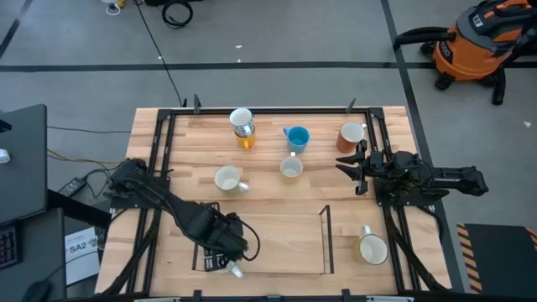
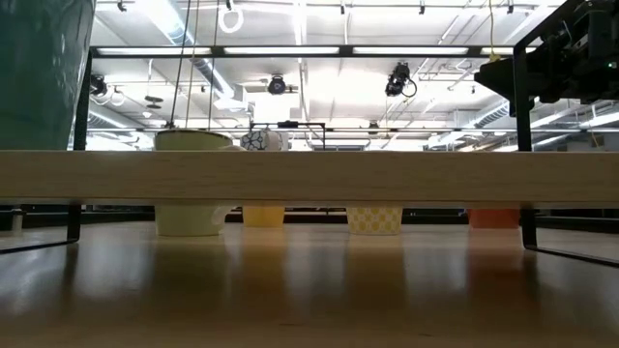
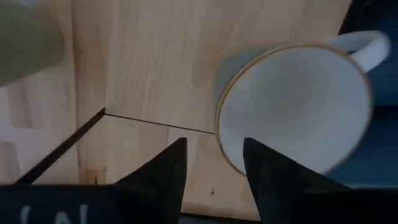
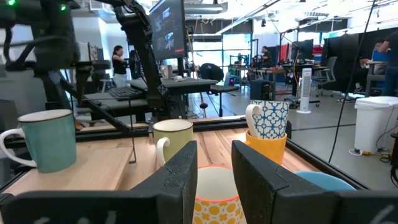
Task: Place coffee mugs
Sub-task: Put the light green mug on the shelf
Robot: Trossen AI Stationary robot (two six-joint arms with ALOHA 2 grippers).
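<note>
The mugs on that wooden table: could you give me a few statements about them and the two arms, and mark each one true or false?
1. A blue mug stands near the table's far edge. True.
2. The patterned mug sits stacked in an orange-yellow mug. True.
3. The left gripper is at the far edge, beside the blue mug. False: it is at the near edge, by a white mug lying there.
4. The right gripper holds the red-brown mug. False: its fingers are open and empty, with that mug just beyond them.
5. A mug with a yellow inside stands near the front right corner. True.
</note>
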